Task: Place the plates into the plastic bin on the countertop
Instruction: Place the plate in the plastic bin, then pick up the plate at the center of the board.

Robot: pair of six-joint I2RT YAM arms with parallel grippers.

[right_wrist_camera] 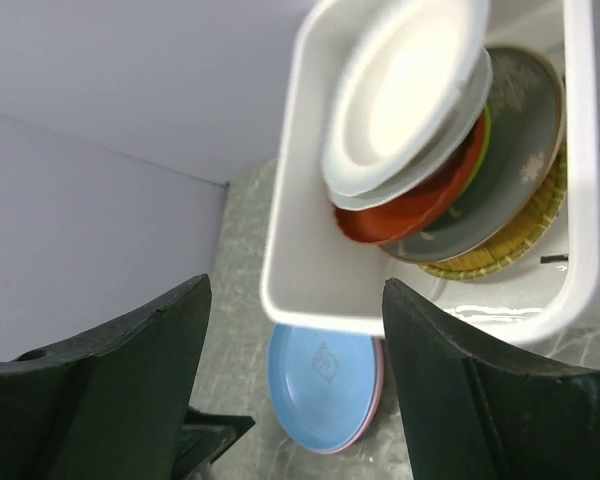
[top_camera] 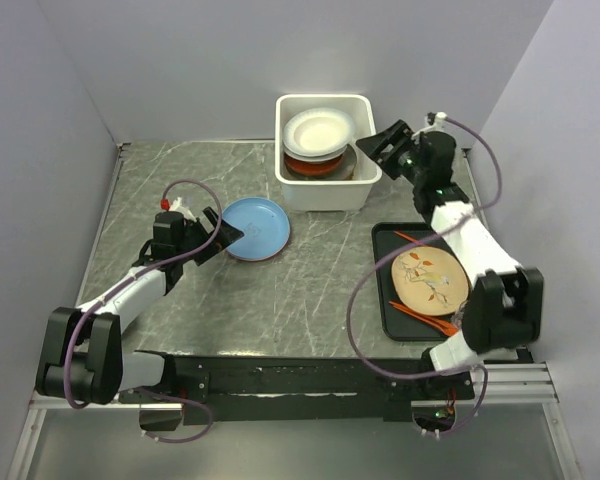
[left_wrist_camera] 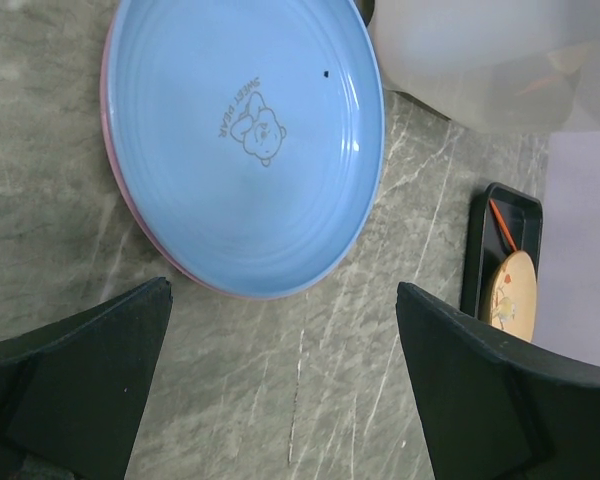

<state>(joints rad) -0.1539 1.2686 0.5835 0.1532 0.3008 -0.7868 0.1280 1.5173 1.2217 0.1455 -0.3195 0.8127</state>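
Plates (top_camera: 320, 135) sat stacked and tilted inside the white bin (top_camera: 330, 195) at the far side of the table (top_camera: 280, 300), with a white one on top, then red, grey and a woven tan one. A blue plate (top_camera: 256, 227) lay on the table, near the bin's front left corner (a pink rim showed beneath it). The left gripper (top_camera: 220, 233) hung spread wide just beside the blue plate, holding nothing. The right gripper (top_camera: 372, 148) stood at the bin's right edge, fingers apart and empty.
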